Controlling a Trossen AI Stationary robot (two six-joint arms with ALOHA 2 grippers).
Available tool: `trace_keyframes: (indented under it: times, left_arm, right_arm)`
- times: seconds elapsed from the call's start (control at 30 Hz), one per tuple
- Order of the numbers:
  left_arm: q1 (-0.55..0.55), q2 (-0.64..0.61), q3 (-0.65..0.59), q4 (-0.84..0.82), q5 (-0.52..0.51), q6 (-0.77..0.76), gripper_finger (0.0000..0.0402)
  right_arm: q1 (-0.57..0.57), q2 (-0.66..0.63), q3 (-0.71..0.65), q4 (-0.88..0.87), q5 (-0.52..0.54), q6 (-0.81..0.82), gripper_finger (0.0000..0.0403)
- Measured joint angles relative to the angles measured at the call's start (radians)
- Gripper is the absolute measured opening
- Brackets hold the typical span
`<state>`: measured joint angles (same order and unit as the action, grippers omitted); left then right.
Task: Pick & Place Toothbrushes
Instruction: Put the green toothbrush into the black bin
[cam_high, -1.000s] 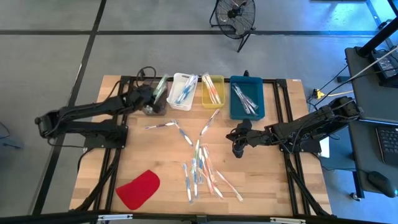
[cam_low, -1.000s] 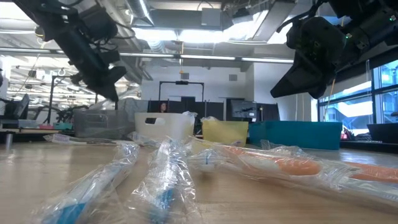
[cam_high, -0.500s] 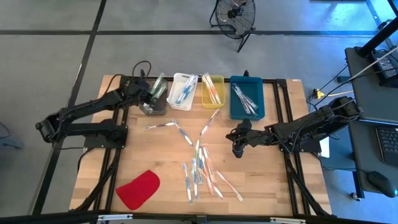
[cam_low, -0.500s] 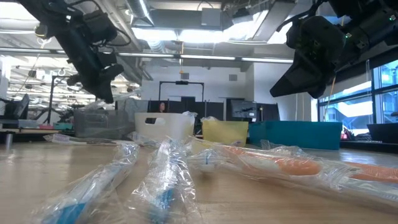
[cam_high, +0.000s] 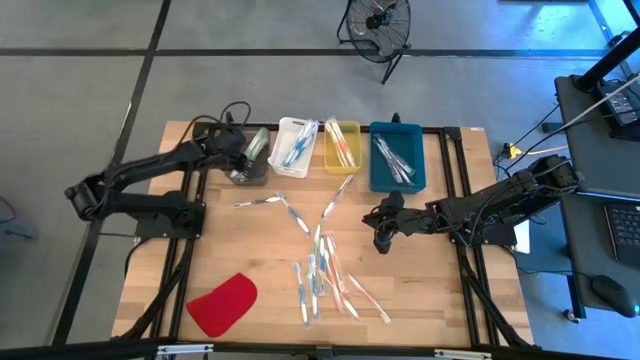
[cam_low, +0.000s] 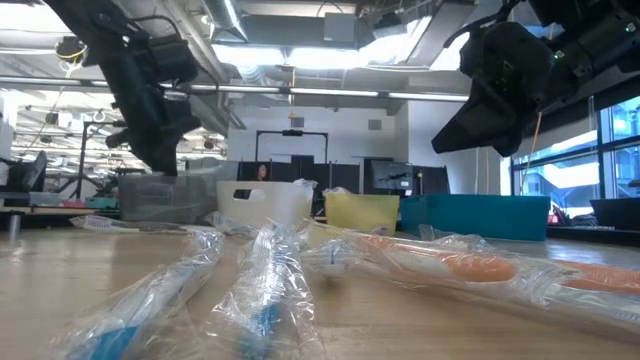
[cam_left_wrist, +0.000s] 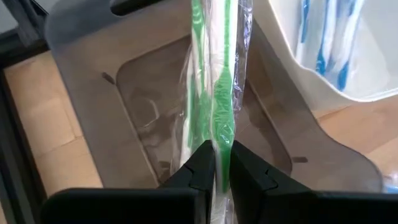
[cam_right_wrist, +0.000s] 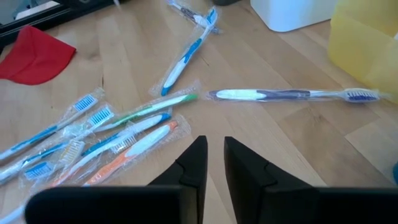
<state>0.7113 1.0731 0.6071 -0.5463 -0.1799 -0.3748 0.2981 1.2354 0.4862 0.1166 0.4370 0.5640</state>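
Note:
My left gripper is at the table's far left, over a grey bin, and is shut on a green toothbrush in a clear wrapper. The brush sticks out past the fingers over the bin's hollow. Several wrapped toothbrushes lie loose on the wood in the table's middle; they also show in the right wrist view. My right gripper hangs above the table to their right. Its fingers stand slightly open with nothing between them. My left gripper pinches the wrapped green toothbrush between its two fingers at the green handle. The fingers slant down from the table's left side and lie along the brush. The brush is lifted and points away from the fingers over the grey bin toward its far rim.
Beside the grey bin, along the far edge, stand a white bin, a yellow bin and a blue bin, each holding toothbrushes. A flat red piece lies near the front left. Three single brushes lie between the bins and the pile.
My left hand has come down a little and turned. It is still shut on the green toothbrush, which stays over the grey bin.

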Motion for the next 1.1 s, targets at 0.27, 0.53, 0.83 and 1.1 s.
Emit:
trace_keyframes:
  times: [0.27,0.53,0.83,1.1]
  left_arm:
    - [0.000,0.076,0.000,0.007,-0.007,0.002,0.0029]
    - [0.000,0.113,0.001,0.009,-0.016,-0.004,0.0029]
    - [0.012,0.151,0.001,0.028,-0.030,-0.005,0.0029]
    - [0.024,0.162,0.001,0.064,-0.029,0.003,0.0040]
  right_arm:
    - [0.000,0.000,0.000,0.003,0.000,-0.004,0.0042]
    - [0.000,0.000,0.000,0.003,0.000,-0.006,0.0025]
    - [0.000,0.000,0.000,0.003,0.000,-0.007,0.0020]
    - [0.000,0.000,0.000,0.002,0.000,-0.006,0.0020]
